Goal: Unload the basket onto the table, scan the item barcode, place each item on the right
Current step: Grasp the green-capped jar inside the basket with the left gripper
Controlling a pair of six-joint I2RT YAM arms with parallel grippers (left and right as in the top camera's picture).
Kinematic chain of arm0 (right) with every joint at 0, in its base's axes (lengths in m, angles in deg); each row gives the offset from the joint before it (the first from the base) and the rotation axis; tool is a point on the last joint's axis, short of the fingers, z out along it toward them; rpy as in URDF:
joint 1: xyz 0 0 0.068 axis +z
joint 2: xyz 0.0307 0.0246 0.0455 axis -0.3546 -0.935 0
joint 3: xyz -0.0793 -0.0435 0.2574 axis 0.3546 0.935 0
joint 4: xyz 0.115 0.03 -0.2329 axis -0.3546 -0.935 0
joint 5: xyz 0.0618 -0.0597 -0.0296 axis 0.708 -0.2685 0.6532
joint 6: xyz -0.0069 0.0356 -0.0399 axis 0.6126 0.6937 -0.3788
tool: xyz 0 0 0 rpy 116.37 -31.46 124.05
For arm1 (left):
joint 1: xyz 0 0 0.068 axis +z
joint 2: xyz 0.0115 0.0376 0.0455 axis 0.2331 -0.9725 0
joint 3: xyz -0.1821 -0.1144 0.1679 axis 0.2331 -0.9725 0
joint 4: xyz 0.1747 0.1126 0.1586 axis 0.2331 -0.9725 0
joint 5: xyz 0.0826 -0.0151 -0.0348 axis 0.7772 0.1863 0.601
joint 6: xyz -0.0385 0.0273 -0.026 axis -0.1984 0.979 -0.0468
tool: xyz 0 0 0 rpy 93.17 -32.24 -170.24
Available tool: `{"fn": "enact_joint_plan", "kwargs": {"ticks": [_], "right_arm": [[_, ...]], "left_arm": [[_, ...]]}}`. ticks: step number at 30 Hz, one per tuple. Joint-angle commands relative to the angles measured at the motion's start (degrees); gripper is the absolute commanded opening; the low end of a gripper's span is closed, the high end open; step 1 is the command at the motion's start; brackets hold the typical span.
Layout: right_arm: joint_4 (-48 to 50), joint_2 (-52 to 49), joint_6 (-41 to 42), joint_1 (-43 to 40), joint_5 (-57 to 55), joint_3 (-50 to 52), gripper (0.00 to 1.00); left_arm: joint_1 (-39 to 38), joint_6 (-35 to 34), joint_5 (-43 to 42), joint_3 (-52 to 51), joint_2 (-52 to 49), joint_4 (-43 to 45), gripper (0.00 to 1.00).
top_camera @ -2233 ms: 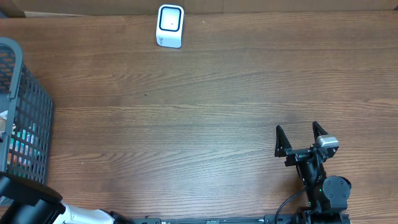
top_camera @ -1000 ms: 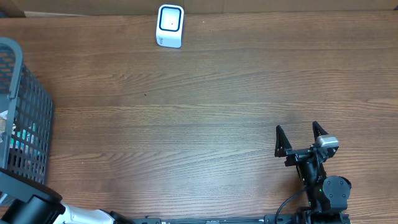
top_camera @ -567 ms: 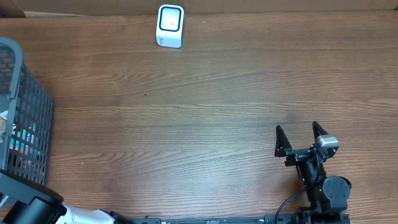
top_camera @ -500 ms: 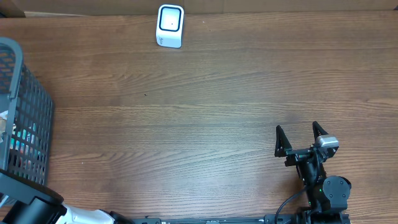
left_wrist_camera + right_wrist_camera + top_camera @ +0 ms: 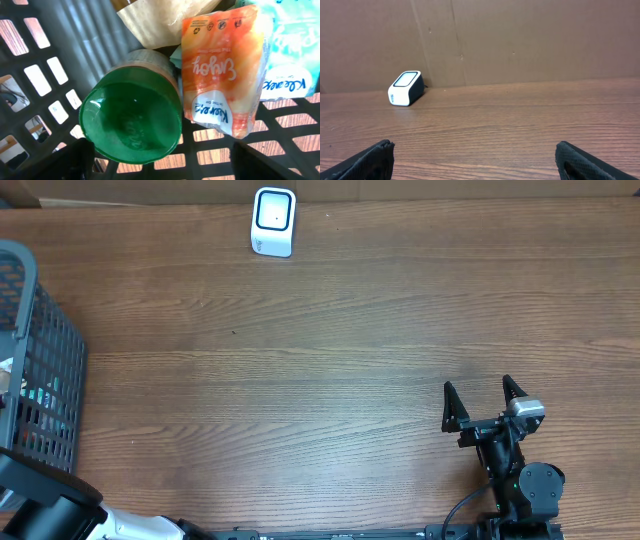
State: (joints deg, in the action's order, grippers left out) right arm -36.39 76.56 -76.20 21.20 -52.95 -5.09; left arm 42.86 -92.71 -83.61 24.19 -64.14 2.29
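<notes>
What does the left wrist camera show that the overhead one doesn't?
Only left wrist: a green-lidded jar, an orange tissue pack and a blue one, seen close up. Only overhead: the scanner at the far edge of the table, and the open right gripper. Both: the basket.

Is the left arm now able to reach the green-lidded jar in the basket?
Probably yes. The left end effector is open over the green-lidded jar, with nothing lying over its lid. The orange tissue pack sits close beside it, so one finger may brush that.
</notes>
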Motion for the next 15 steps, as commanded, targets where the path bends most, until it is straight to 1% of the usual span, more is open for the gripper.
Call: {"fn": "enact_joint_plan", "kwargs": {"ticks": [1,3,4,15], "right_arm": [[0.22,0.42,0.0,0.33,-0.57,0.61,1.0],[0.22,0.42,0.0,0.33,-0.57,0.61,1.0],[0.24,0.42,0.0,0.33,-0.57,0.61,1.0],[0.22,0.42,0.0,0.33,-0.57,0.59,1.0]], "left_arm": [[0.02,1.14,2.51,0.81,-0.81,-1.09,0.96],[0.02,0.63,3.5,0.13,-0.81,-1.09,1.0],[0.02,-0.96,5.25,-0.68,-0.81,-1.09,1.0],[0.87,-2.34,6.64,-2.6,-0.81,0.61,1.0]]}}
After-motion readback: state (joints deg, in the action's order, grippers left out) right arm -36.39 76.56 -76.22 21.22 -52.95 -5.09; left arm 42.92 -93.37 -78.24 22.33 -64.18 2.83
